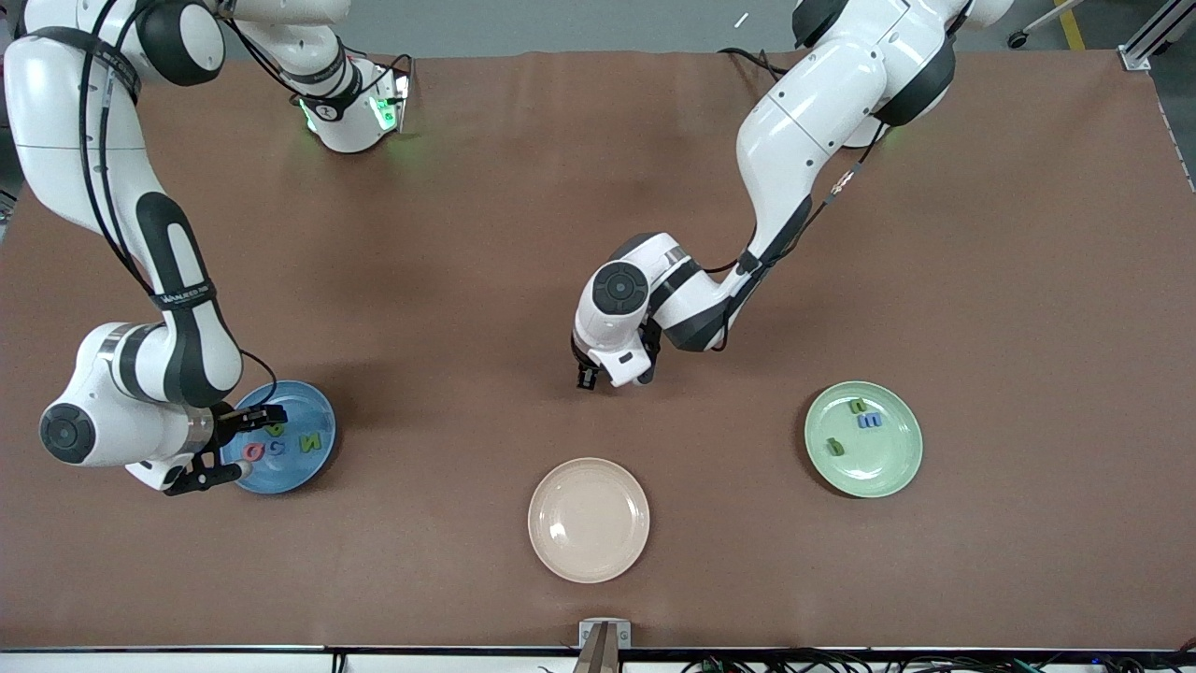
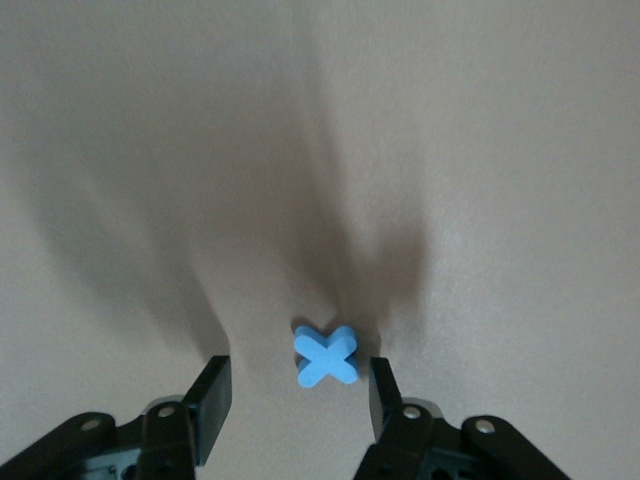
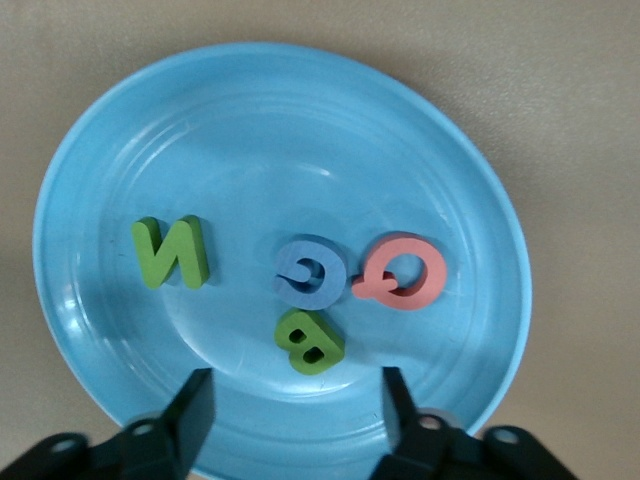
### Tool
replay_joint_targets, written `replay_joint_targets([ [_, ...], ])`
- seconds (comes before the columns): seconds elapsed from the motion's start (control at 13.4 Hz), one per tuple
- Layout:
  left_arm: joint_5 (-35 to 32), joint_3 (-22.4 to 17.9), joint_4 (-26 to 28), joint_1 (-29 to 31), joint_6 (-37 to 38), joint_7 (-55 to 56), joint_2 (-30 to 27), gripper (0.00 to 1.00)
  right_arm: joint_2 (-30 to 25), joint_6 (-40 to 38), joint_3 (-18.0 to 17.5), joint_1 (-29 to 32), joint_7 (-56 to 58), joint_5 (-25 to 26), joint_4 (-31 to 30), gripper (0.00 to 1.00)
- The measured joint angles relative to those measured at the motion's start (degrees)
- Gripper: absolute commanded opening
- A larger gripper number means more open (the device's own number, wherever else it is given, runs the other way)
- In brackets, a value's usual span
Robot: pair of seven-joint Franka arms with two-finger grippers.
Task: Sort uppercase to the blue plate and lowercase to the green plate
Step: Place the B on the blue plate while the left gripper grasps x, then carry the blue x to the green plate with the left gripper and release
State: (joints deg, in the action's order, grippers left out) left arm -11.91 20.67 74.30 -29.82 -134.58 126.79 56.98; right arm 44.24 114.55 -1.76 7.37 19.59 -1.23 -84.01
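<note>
My right gripper (image 1: 245, 443) hangs open low over the blue plate (image 1: 304, 407), holding nothing. Four uppercase letters lie on that plate (image 3: 300, 130): a green N (image 3: 170, 252), a blue G (image 3: 308, 270), a pink Q (image 3: 402, 272) and a green B (image 3: 310, 340), the B just past the fingertips. My left gripper (image 2: 297, 400) is open, low over the bare table mid-way along it. A lowercase blue x (image 2: 326, 357) lies flat between its fingertips, closer to one, untouched. The green plate (image 1: 888, 458) holds three lowercase letters: a green u shape (image 1: 857, 406), a blue m (image 1: 870, 422) and a green d (image 1: 834, 448).
An empty beige plate (image 1: 589, 520) sits near the table's front edge, between the two coloured plates. The left arm's wrist hides the blue x in the front view. Brown table surface surrounds all plates.
</note>
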Motion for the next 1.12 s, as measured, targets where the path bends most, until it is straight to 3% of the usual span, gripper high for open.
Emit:
replay_joint_targets([
  [0.22, 0.0, -0.1, -0.2, -0.1, -0.5, 0.0, 0.1, 0.4, -0.8, 0.7, -0.2, 0.4, 0.0, 0.0, 2.1, 1.0],
  [0.52, 0.0, -0.1, -0.2, -0.1, -0.4, 0.0, 0.1, 0.05, -7.7, 0.2, -0.5, 0.5, -1.1, -0.1, 5.0, 1.0],
  [0.82, -0.1, -0.7, -1.0, 0.2, -0.2, -1.7, -0.6, 0.03, -19.4, -10.5, -0.9, 0.5, -9.8, -0.1, 5.1, 1.0],
  [1.12, -0.1, -0.9, -1.2, 1.0, 3.3, -3.1, -3.0, 0.01, -27.3, -18.3, -1.5, 0.3, -11.0, -0.1, 5.0, 1.0],
])
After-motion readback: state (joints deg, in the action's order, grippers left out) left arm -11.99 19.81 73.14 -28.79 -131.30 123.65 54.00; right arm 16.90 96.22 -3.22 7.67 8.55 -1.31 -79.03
